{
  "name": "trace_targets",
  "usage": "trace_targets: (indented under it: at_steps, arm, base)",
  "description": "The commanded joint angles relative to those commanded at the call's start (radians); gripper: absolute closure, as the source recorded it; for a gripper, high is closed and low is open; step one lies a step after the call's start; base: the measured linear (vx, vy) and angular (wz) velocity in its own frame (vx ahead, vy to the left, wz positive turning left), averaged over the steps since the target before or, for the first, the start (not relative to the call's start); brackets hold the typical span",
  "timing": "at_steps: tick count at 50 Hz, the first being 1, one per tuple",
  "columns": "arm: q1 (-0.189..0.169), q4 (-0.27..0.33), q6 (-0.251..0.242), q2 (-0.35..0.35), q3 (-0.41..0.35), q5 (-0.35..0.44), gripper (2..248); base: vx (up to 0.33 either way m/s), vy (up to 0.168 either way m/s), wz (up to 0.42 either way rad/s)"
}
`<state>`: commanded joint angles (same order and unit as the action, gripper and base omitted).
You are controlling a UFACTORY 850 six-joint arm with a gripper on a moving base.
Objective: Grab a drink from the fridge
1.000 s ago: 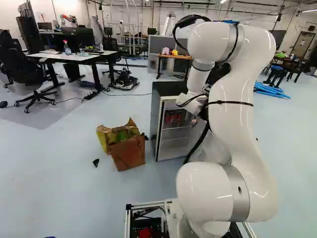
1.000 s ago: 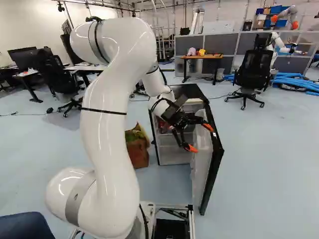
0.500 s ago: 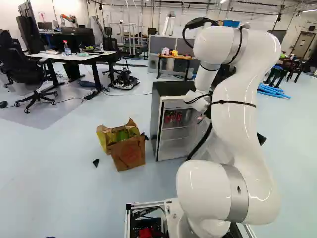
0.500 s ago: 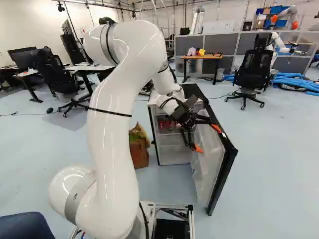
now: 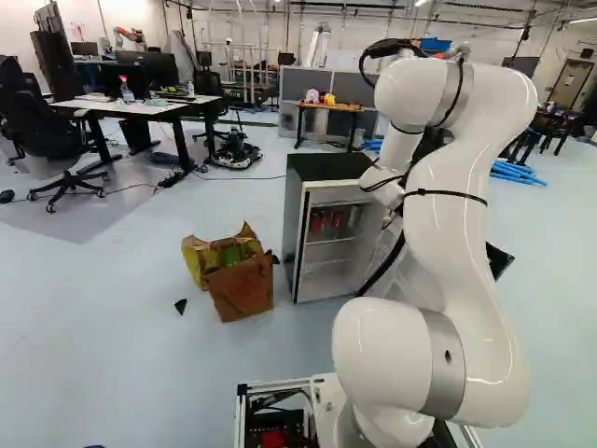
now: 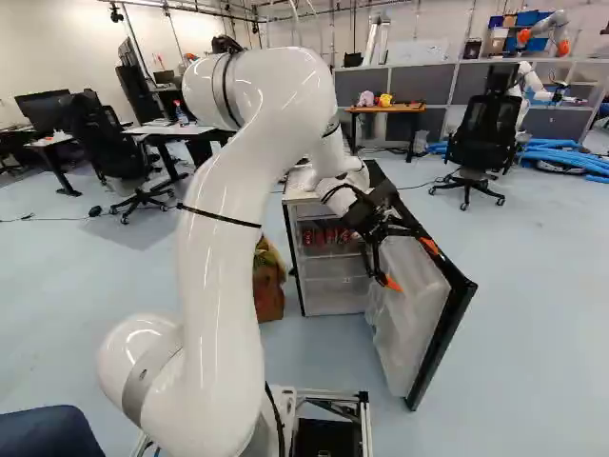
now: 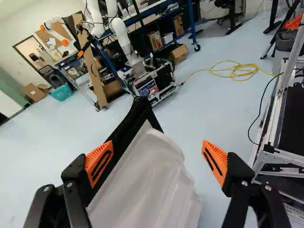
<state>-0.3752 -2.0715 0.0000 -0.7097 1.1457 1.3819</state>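
**Fridge [image 5: 292, 224] Stood Open, Red Cans [image 6: 328, 235] Ungrabbed**

The drinks, seemingly red cans, stood in a row on an upper shelf inside the fridge, between nine and ten o'clock from the gripper [image 6: 411, 265] in the right base view. The hand was released and empty, its orange pads [image 7: 99, 164] spread well apart. The door [image 6: 414, 324] hung at six o'clock from it in that view, its edge reaching into the space between the pads without being pinched; whether one pad brushed it could not be told.

The job looked to be at the door-opening stage, with the reach inside to come. That would call for clearing the door, then swinging toward the shelf.

A full can would probably feel heavy for its size, firm while sealed but thin-walled, and slippery if chilled and damp. The best hold seemed to be round its middle, pads on opposite sides, squeezed moderately and kept upright. Too hard a pinch might dent it; a careless entry could topple its neighbours. The paper bag [image 5: 242, 285] sat at eight o'clock from the fridge in the left base view.
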Motion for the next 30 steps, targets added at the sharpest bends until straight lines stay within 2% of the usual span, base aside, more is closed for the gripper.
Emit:
trace_targets:
  at_steps: [30]
  arm:
    - [-0.061,0.000,0.000,-0.060,0.138,0.000,3]
  base:
    - [0.000,0.000,0.000]
